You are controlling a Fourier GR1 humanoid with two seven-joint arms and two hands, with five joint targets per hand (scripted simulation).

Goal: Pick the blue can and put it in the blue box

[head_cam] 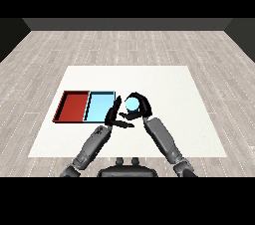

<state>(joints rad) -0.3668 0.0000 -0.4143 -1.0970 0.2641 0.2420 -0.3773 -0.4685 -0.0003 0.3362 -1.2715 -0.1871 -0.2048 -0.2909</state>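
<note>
Seems about half done: blue can (132,103) already grasped, not yet in the blue tray (99,107). Left to do, by judgement: carry leftward over the tray's near-right rim, then lower and release. Held inside the right hand (141,108), fingers curled round it, just right of the blue tray and beside its edge. Hard to tell whether lifted or touching the table (169,99). Left hand (115,115) with fingers straight, close by the can, holding nothing. Red tray (72,106) further left.
</note>
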